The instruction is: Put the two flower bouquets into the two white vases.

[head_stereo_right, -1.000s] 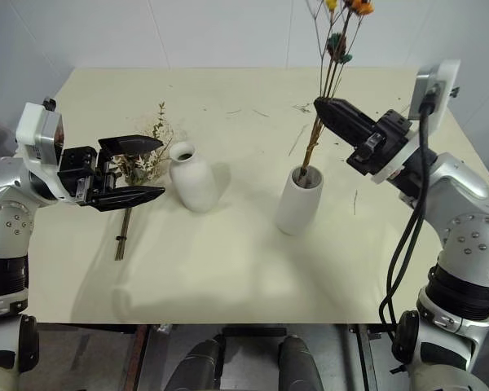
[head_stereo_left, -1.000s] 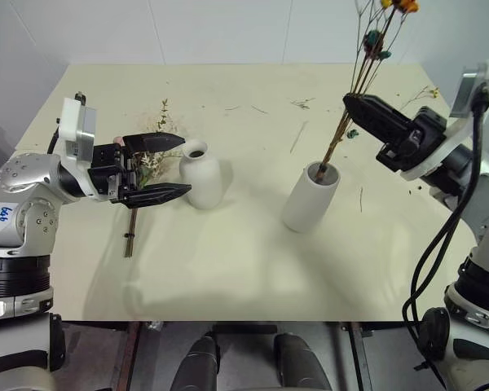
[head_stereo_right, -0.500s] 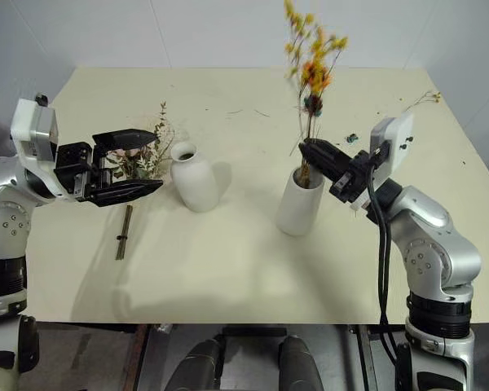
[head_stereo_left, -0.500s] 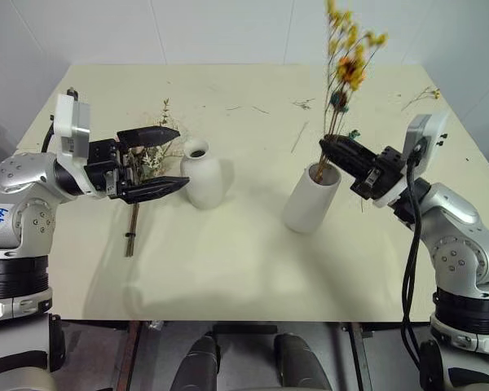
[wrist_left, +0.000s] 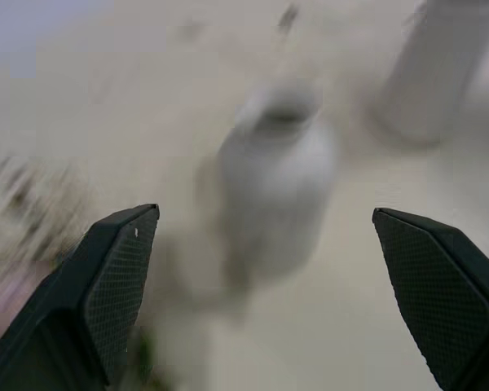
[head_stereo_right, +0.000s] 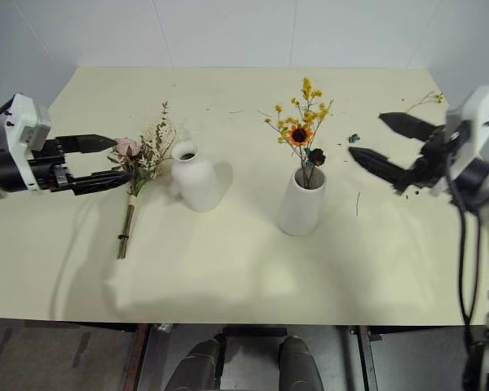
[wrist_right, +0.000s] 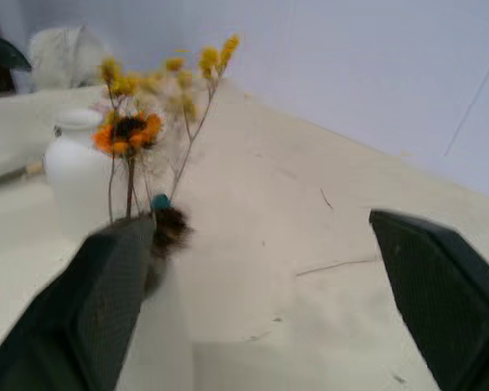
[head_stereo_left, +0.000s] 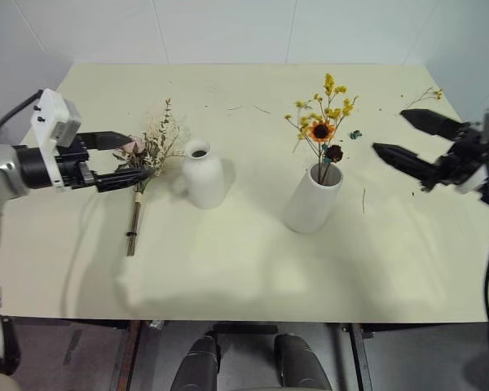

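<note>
Bouquets, two: yellow-orange bouquet (head_stereo_left: 322,130) upright in cylinder vase (head_stereo_left: 310,198), table centre; pink-rose bouquet (head_stereo_left: 143,163) flat at 9 o'clock of bottle vase (head_stereo_left: 202,173). Cream table (head_stereo_left: 244,269), white wall behind. Left gripper (head_stereo_left: 122,157) and right gripper (head_stereo_left: 414,138) spread wide, empty

Each arm ends in a gripper with two long, black, tapering fingers; the left gripper (head_stereo_left: 122,157) sits on a black wrist block topped by a white box-shaped housing, behind it a silver-grey rounded forearm. The right gripper (head_stereo_left: 414,139) has a similar white housing and black wrist. Finger pads (wrist_left: 114,285) carry what looks like a fine cross-hatched texture. A black cable hangs along the right arm
</note>
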